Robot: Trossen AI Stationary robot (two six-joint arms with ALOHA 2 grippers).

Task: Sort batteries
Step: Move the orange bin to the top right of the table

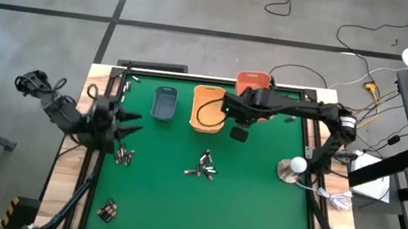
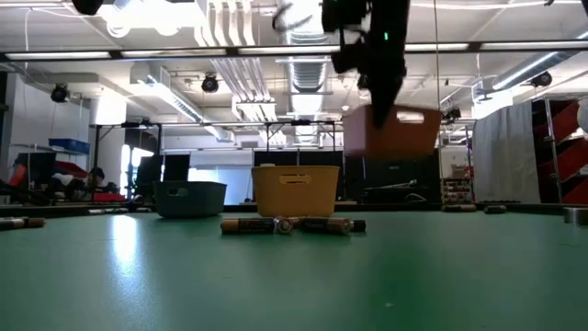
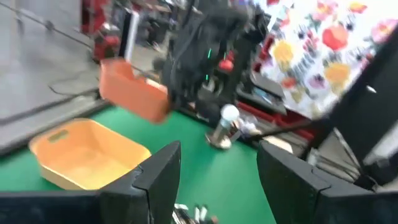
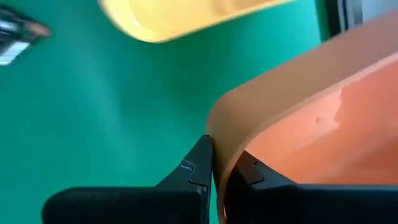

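My right jaws (image 4: pixel 214 168) are pinched on the rim of the orange bin (image 4: pixel 311 118), held lifted above the green worktop (image 1: pixel 255 205) beside the yellow-orange bin (image 1: pixel 206 107); my left jaws (image 3: pixel 217 180) stand wide at the worktop's left edge. The batteries (image 1: pixel 203 165), lying mid-worktop with smaller clusters near my left jaws, look small, hard and prone to roll, best gripped across the middle.

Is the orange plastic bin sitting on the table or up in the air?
Up in the air. The orange plastic bin hangs above the green table, its wall pinched by the right gripper.
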